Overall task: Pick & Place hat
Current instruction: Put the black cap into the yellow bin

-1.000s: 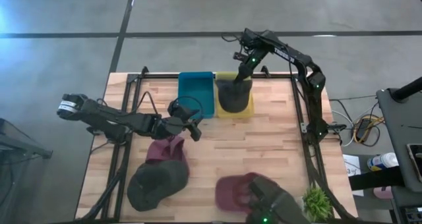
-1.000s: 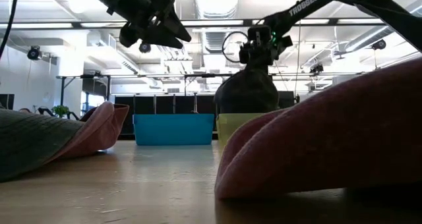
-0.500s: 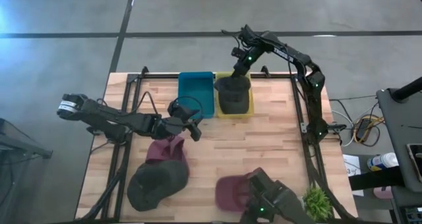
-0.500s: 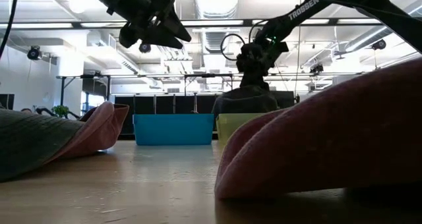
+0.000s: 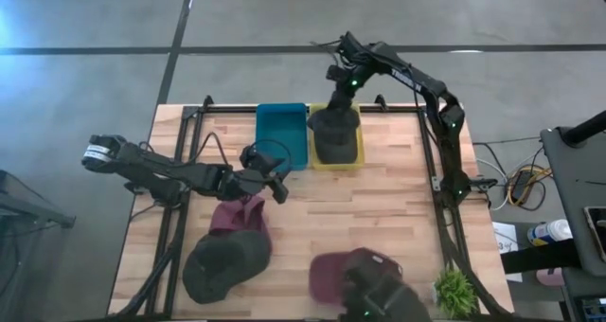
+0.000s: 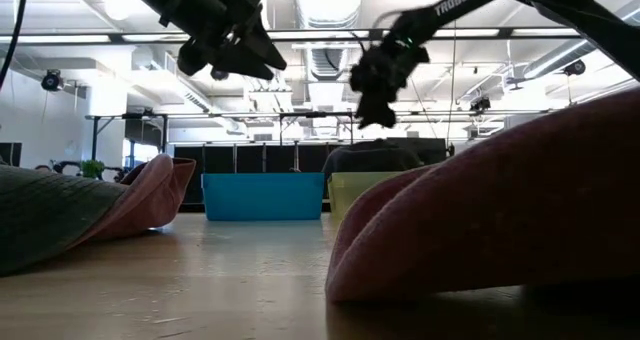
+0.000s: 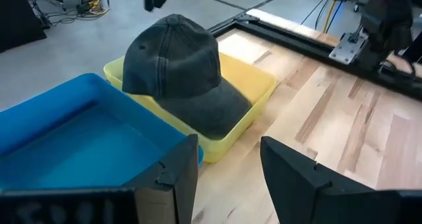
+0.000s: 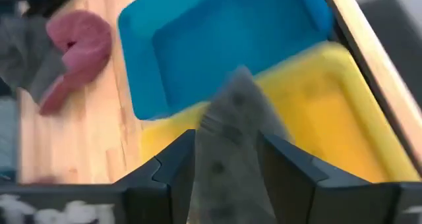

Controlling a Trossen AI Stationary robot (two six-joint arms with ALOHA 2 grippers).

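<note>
Right gripper (image 5: 338, 73), fingers parted and holding nothing, above the dark grey hat (image 5: 333, 128) lying in the yellow bin (image 5: 357, 155) beside the blue bin (image 5: 282, 133); its arm reads "TROSSEN". Left gripper (image 5: 281, 182), open and empty, above mid-table

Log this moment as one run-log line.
right pincer: open, above yellow bin | dark hat: in yellow bin | left pincer: open, hovering mid-table | blue bin: no hat
</note>
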